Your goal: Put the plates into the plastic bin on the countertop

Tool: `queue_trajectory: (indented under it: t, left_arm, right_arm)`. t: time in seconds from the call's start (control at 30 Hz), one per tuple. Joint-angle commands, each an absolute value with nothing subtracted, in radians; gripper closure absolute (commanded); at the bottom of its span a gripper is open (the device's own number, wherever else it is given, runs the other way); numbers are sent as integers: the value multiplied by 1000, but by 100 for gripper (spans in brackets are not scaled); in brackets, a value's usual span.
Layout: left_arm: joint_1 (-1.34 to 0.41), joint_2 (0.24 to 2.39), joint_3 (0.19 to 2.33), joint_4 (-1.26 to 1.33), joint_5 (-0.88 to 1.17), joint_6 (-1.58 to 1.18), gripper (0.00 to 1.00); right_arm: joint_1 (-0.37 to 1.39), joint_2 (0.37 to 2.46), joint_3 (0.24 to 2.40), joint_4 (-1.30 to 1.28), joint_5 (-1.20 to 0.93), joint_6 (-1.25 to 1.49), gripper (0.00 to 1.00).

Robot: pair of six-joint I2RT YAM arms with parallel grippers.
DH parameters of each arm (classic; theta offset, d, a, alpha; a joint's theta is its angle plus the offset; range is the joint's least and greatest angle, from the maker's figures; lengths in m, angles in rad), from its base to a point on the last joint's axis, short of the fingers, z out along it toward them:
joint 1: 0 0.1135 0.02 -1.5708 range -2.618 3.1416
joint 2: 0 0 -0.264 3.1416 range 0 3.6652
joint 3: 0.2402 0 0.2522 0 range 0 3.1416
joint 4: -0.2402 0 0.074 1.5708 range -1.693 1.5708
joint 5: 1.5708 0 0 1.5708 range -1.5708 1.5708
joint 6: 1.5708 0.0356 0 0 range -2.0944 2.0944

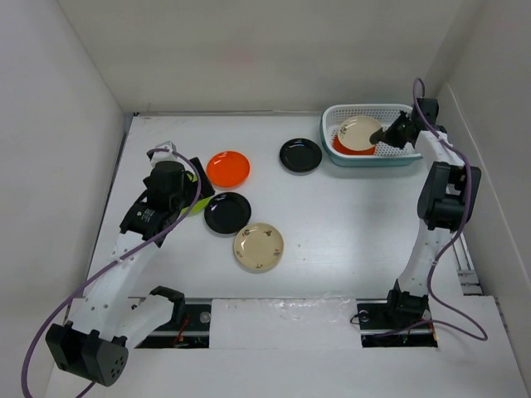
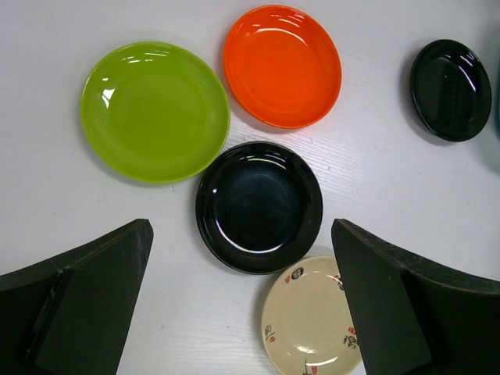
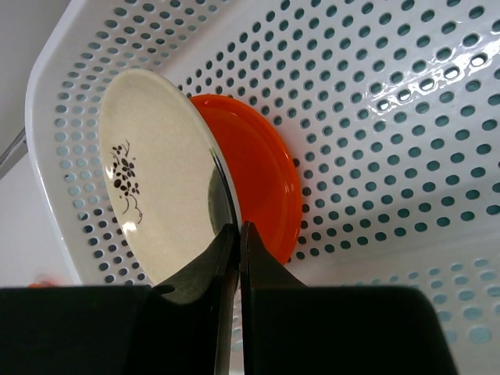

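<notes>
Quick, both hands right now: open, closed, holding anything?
Left hand: open, holding nothing.
Right hand: closed on the rim of the cream plate.

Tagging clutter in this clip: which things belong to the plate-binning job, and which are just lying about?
Job: plastic bin; binned orange plate; held cream plate; loose orange plate; near black plate; far black plate; loose cream plate; lime plate; countertop.
Lying about: nothing; only purple arm cables.
</notes>
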State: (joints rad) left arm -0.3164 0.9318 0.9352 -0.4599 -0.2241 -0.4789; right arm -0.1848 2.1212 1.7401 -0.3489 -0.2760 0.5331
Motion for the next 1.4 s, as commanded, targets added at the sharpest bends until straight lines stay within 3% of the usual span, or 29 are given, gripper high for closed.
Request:
queue_trajectory:
  t: [0.0,0.13,0.27,0.4,0.43,0.57,0.6,0.87,1.07,1.23,1.37]
  left_arm:
    - [-310,936,945,-443,-224,-472,0]
    - [-310,936,945,-443,-224,-472,0]
    - [-310,936,945,-443,-224,-472,0]
    - [-310,936,945,-443,-224,-472,0]
    - [-310,936,945,-443,-224,-472,0]
    - [-310,936,945,-443,-224,-472,0]
    - [-310,936,945,-443,-224,-472,0]
    - [-310,945,945,-452,-244,-483,0]
    - [-310,965,954,-500,-336,-534,0]
    - [-310,1029,977,-554,-431,-584,0]
    - [-310,1080,986,-575,-442,-595,0]
  right_arm:
    - [-183,2123,1798,-334,-284,518,91]
    - [-170,2132,1809,-348,-293,508,86]
    - [-150,2143,1835,-376,-275,488,69]
    - [-141,2119,1824,-376,-275,488,59]
    - [-132,2109,1824,-376,-275,488,52]
    - [-89,2031,1799,-385,-190,488,6]
    - [-78,1992,1789,-385,-166,488,0]
    - [27,1858,1827,-494,-11,466,0]
    - [277,1643,1511,-246,-164,453,0]
    - [464,1767,1373,-73,-233,543,0]
    - [544,1909,1431,-2,-279,629,1]
